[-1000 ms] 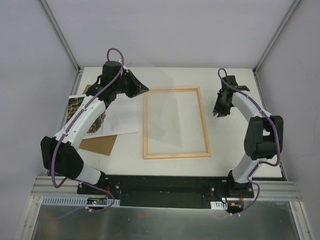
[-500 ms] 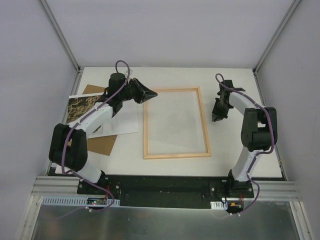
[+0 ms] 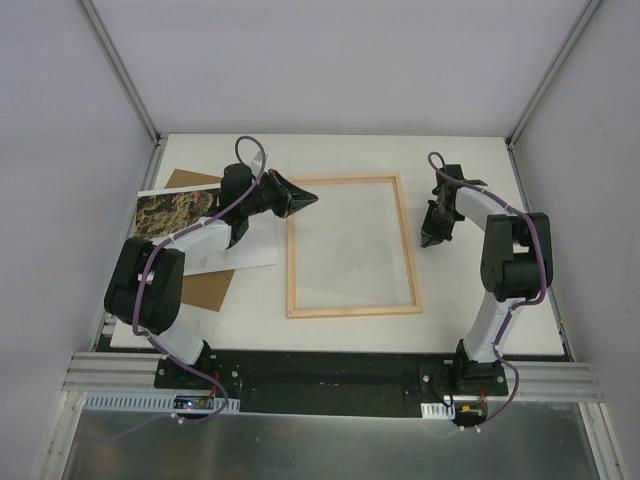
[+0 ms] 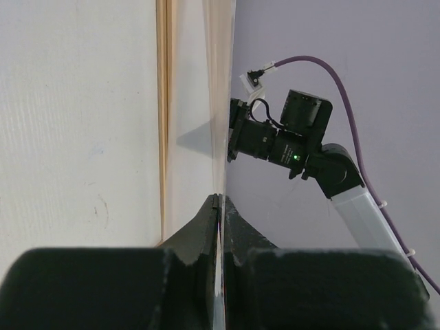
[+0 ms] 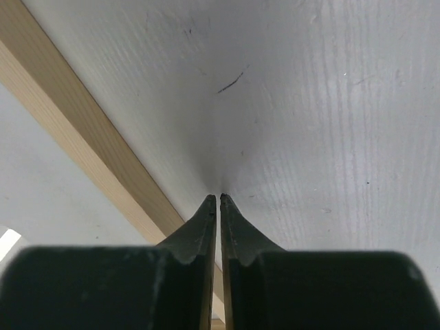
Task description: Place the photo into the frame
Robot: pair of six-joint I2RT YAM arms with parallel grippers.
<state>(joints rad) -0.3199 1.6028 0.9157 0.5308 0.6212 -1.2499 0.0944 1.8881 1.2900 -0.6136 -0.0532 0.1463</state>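
So my biggest worry is on the left. The thin paper print of a rocky green-brown cliff lies flat at the left edge of the white table, partly under my left arm. A plain white sheet lies against its right side and a flat brown backing board pokes out beneath. If I go for it carelessly I reckon I'd drag the wrong layer along or crease the print, since there's no lifted edge to catch.

My left gripper has its fingers pressed together on the edge of a thin clear sheet, right at the far left corner of the light wooden picture frame with the clear pane. A low swing there could bump the frame or scuff the pane.

My right gripper points down at bare table just right of the frame's right strip, fingers all but touching, nothing between them. A sideways slip would shove the frame askew.

The print itself looks flat and undamaged, picture side up, and well apart from the frame
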